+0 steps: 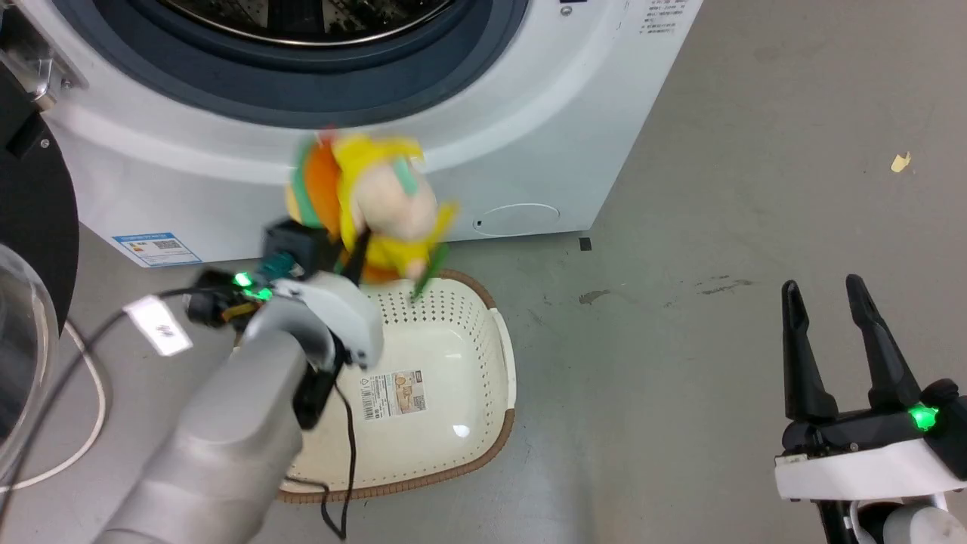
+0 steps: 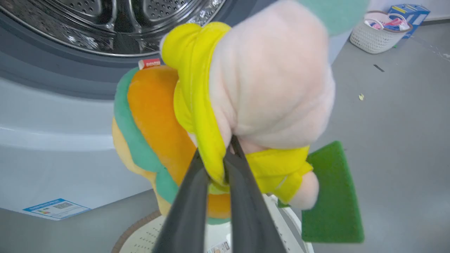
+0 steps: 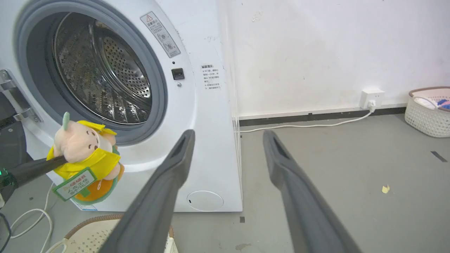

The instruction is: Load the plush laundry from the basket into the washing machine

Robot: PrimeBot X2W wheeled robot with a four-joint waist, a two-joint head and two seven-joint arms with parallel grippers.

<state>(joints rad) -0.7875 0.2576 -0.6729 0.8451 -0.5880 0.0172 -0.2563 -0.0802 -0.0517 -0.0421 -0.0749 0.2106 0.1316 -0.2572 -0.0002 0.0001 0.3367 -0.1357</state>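
Note:
The plush laundry (image 1: 363, 211), a yellow toy with a pale peach head and an orange back, hangs in the air in front of the washing machine (image 1: 529, 151), below its open drum (image 3: 102, 77). My left gripper (image 2: 219, 165) is shut on the toy's yellow fabric (image 2: 207, 140), and a green tag (image 2: 330, 196) dangles from it. In the right wrist view the plush laundry (image 3: 84, 154) is level with the lower door ring. The cream basket (image 1: 423, 393) lies on the floor just under the toy. My right gripper (image 1: 831, 302) stands open at the lower right, holding nothing.
The washer's black-framed door (image 1: 30, 249) stands open at the left. A white cable (image 1: 83, 423) loops on the grey floor beside my left arm. Another white basket (image 3: 427, 110) with clothes sits by the far wall, near a wall socket (image 3: 372, 97).

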